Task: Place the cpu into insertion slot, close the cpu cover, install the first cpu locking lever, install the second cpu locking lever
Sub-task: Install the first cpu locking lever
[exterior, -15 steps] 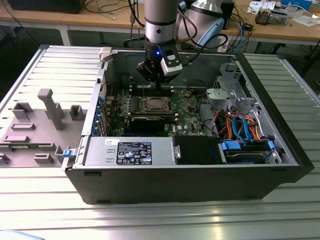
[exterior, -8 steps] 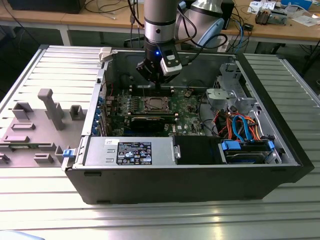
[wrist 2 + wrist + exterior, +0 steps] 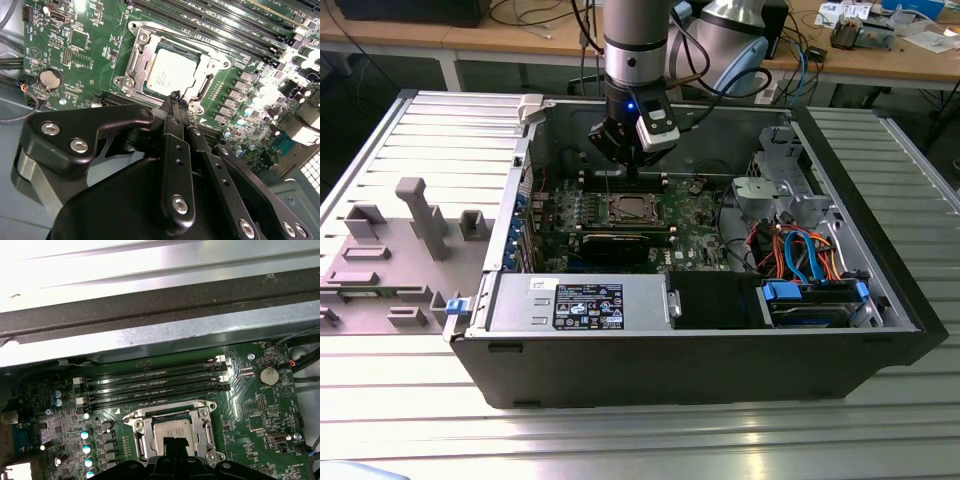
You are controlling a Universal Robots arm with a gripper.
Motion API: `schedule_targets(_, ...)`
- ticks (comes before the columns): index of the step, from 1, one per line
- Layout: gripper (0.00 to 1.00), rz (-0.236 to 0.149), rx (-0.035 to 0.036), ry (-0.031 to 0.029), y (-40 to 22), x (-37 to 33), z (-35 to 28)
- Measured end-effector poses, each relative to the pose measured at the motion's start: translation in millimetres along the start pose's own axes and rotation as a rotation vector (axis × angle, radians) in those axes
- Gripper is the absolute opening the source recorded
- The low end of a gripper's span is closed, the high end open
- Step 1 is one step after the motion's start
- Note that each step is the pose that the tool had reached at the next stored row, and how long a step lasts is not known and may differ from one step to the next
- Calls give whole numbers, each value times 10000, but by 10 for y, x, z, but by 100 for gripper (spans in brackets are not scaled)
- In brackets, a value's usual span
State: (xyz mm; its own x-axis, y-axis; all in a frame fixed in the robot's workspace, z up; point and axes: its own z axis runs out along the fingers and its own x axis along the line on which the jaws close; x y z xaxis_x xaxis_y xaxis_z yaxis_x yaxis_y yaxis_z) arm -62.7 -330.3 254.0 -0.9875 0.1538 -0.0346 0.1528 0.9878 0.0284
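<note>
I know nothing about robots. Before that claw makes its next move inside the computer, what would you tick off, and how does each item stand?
1. cpu seated flat in the insertion slot: ok.
2. cpu cover lowered around the chip: ok, its frame lies flat in both wrist views.
3. Both locking levers latched: cannot tell; the thin wires along the socket are hard to follow.
4. claw empty: ok, fingertips together with nothing between them.
5. Claw touching the chip or cover: cannot tell; its tip sits by the socket's edge.
</note>
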Motion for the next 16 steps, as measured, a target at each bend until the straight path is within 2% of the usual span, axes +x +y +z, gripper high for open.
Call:
schedule_targets(7, 11, -92, -3, 3, 0, 0, 0)
schedule_targets(14, 11, -876, -30, 25, 0, 2, 0)
schedule_targets(15, 11, -962, -35, 27, -2, 9, 0)
schedule_targets(16, 11, -973, -44, 29, -9, 55, -2)
